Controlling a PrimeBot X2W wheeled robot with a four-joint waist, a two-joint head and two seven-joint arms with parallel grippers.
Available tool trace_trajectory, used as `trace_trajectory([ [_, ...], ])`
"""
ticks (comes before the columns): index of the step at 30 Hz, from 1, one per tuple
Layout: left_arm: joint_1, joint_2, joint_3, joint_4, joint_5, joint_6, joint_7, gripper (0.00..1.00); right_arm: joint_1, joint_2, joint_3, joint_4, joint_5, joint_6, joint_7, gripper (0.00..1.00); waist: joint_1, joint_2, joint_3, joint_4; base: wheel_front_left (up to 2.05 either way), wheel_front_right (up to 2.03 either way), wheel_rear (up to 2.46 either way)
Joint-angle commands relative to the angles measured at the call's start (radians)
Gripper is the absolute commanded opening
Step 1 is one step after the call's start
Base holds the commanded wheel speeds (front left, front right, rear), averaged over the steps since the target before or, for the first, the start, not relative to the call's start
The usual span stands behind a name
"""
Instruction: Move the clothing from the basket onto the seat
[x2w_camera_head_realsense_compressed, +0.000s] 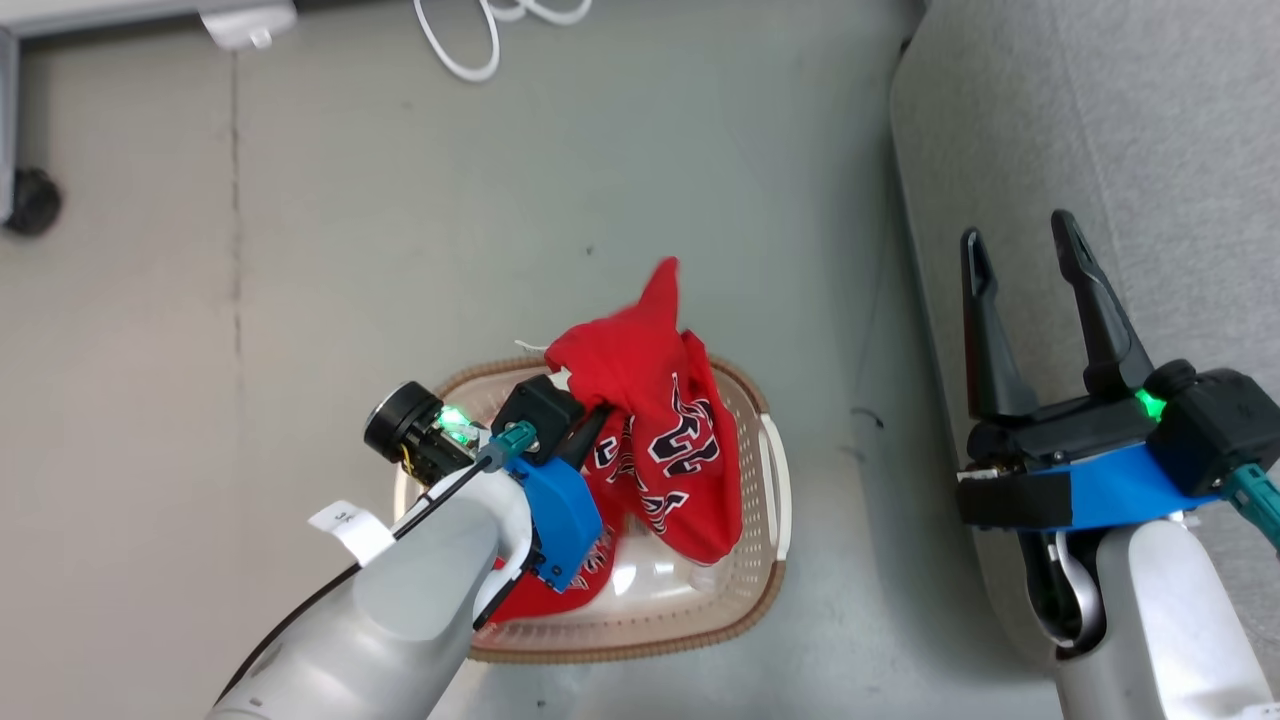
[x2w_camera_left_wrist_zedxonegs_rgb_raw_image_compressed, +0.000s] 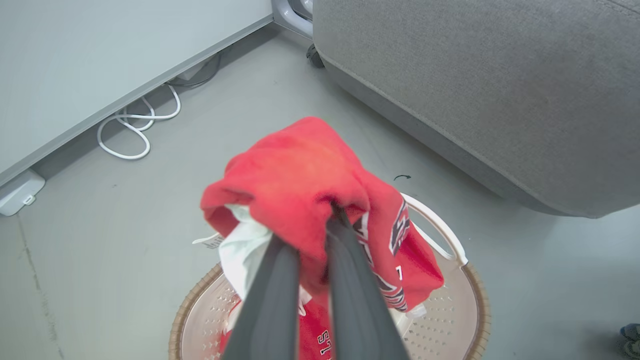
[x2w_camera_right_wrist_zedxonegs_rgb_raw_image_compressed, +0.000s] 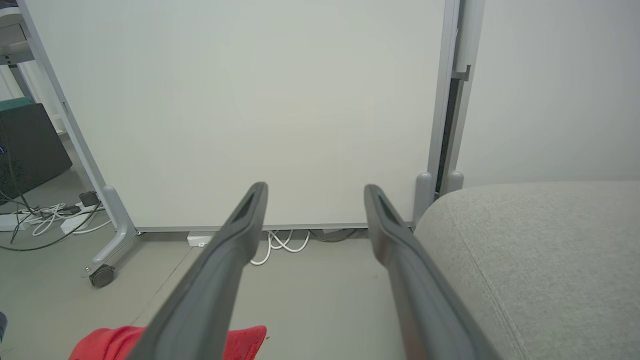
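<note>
Spotter: Two long dark fingers of the left gripper (x2w_camera_left_wrist_zedxonegs_rgb_raw_image_compressed: 312, 227) come nearest, jaws pinched narrow on a bunched fold of a soft red jersey (x2w_camera_left_wrist_zedxonegs_rgb_raw_image_compressed: 300, 170) with white-outlined black lettering and a white inner part.

Planner: Where does the cloth hang?

Spotter: Over the small cream perforated plastic basket (x2w_camera_left_wrist_zedxonegs_rgb_raw_image_compressed: 477, 300) with the brown braided rim, draped down from the pinch. Whether its lowest hem is above the rim, I cannot tell, nor whether this is one garment or two bunched together. More red lettered clothing (x2w_camera_head_realsense_compressed: 545, 600) lies in the basket's bottom, beside the pale forearm.

Planner: Then the step in hand is the carry, I judge: a piece is lifted but not yet on the large grey fabric seat (x2w_camera_head_realsense_compressed: 1100, 120). What about the other arm?

Spotter: Its right gripper (x2w_camera_head_realsense_compressed: 1018, 232) hovers at the seat's rounded edge, jaws wide apart, holding nothing. That seat lies to the robot's right of the basket, separated from it by a strip of smooth grey floor (x2w_camera_head_realsense_compressed: 500, 200).

Planner: So the next move calls for more height first, enough to bring the hem above the rim and the white side handle (x2w_camera_head_realsense_compressed: 775, 470). After that comes a swing rightward over the cushion's edge, keeping clear of the idle fingers, then lowering and opening. A trailing hem could catch that handle and tip the light basket
</note>
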Motion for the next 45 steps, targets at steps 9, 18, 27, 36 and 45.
trace_trajectory([
  [9, 0.07, 0.022, 0.146, -0.121, 0.052, 0.001, -0.005, 0.0, 0.066, -0.005, -0.007, 0.022, 0.008, 0.0, -0.003, 1.0, 0.0002, -0.0001, -0.155, 0.028, 0.0, 0.0, 0.0],
  [18, 0.103, 0.016, 0.283, -0.238, 0.111, 0.003, -0.005, 0.0, 0.108, -0.005, -0.01, 0.033, 0.009, 0.0, -0.003, 1.0, 0.0002, -0.0001, -0.24, 0.045, 0.0, 0.0, 0.0],
  [27, 0.061, -0.006, 0.334, -0.334, 0.173, -0.008, -0.005, 0.0, 0.145, -0.005, -0.009, 0.04, 0.016, 0.0, -0.003, 1.0, 0.0002, -0.0001, -0.296, 0.05, 0.0, 0.0, 0.0],
  [36, 0.014, -0.013, 0.287, -0.369, 0.169, -0.012, -0.005, 0.0, 0.174, -0.005, -0.012, 0.043, 0.025, 0.0, -0.003, 1.0, 0.0002, -0.0001, -0.332, 0.046, 0.0, 0.0, 0.0],
  [45, 0.002, -0.004, 0.26, -0.405, 0.141, -0.012, 0.011, 0.0, 0.189, -0.005, -0.013, 0.044, 0.031, 0.0, -0.003, 1.0, 0.0002, -0.0001, -0.347, 0.052, 0.0, 0.0, 0.0],
])
